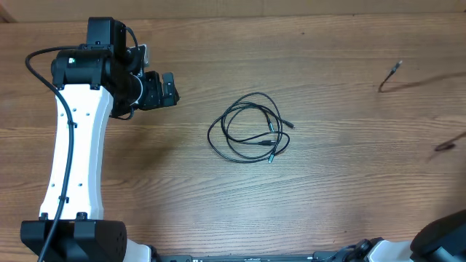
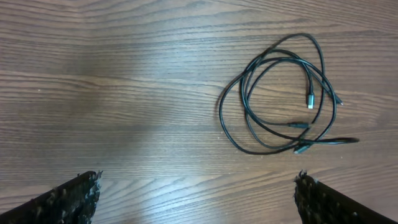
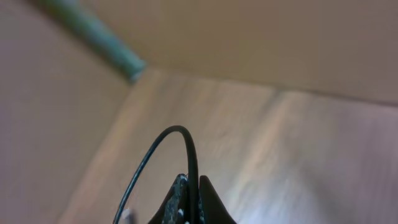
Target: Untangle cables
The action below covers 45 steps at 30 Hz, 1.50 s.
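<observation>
A loose tangle of thin black cables [image 1: 250, 131] with small plugs lies at the middle of the table. In the left wrist view the cables [image 2: 280, 93] lie ahead and to the right of my left gripper [image 2: 199, 186], which hangs open above bare wood, its fingers [image 2: 78, 196] far apart. From above, the left gripper [image 1: 162, 90] is left of the tangle and apart from it. My right gripper [image 3: 191, 180] is shut on a thin black cable [image 3: 186, 140] that arches up out of the jaws. A blurred cable end [image 1: 393, 70] shows at the far right.
The white left arm [image 1: 73, 145] stretches along the table's left side. Part of the right arm [image 1: 440, 234] sits in the bottom right corner. A second dark blur [image 1: 445, 146] shows near the right edge. A green post [image 3: 99, 37] stands beyond the right gripper.
</observation>
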Each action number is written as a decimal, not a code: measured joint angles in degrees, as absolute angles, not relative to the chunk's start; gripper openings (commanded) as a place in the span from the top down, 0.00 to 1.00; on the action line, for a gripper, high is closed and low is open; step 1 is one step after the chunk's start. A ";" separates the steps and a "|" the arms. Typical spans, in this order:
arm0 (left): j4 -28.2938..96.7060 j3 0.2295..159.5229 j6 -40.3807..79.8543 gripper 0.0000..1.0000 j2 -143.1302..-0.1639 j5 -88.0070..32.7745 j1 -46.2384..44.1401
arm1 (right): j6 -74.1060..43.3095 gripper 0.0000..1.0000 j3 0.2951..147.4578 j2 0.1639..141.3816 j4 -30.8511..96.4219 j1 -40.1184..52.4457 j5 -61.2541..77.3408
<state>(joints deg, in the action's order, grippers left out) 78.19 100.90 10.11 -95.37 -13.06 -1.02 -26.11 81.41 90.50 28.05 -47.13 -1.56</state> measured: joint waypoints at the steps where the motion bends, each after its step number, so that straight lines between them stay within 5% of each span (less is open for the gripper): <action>1: 78.06 100.90 10.11 0.00 -95.37 -13.13 -1.50 | -25.93 0.96 81.41 90.50 28.08 -49.47 -3.03; 5: 77.36 100.90 10.11 0.00 -95.37 -13.28 -2.98 | -26.17 0.77 81.41 91.66 28.12 -52.53 -5.02; 7: 76.90 100.90 10.11 0.00 -95.37 -13.28 -3.42 | -26.87 0.36 81.41 93.32 28.49 -52.77 -5.19; 9: 76.86 100.90 10.11 0.00 -95.37 -13.30 -3.79 | -27.29 0.06 81.41 94.48 28.73 -52.80 -5.17; 10: 76.75 100.90 10.11 0.00 -95.37 -13.28 -4.12 | -27.77 0.01 81.41 94.63 28.58 -52.77 -4.95; 25: 75.16 100.90 10.11 0.00 -95.37 -13.96 -4.54 | -26.98 0.00 81.41 94.63 31.24 -45.25 27.57; 34: 75.20 100.90 10.11 0.00 -95.37 -14.37 -4.54 | -41.58 0.01 80.88 99.24 52.03 -34.89 -5.34; 45: 75.00 100.90 10.13 0.00 -95.37 -14.37 -4.54 | -44.66 0.09 78.63 106.48 51.77 -34.87 -11.42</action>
<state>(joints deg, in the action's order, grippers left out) 75.00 100.90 10.13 -95.37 -14.37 -4.54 -44.66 78.63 106.48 51.77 -34.87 -11.42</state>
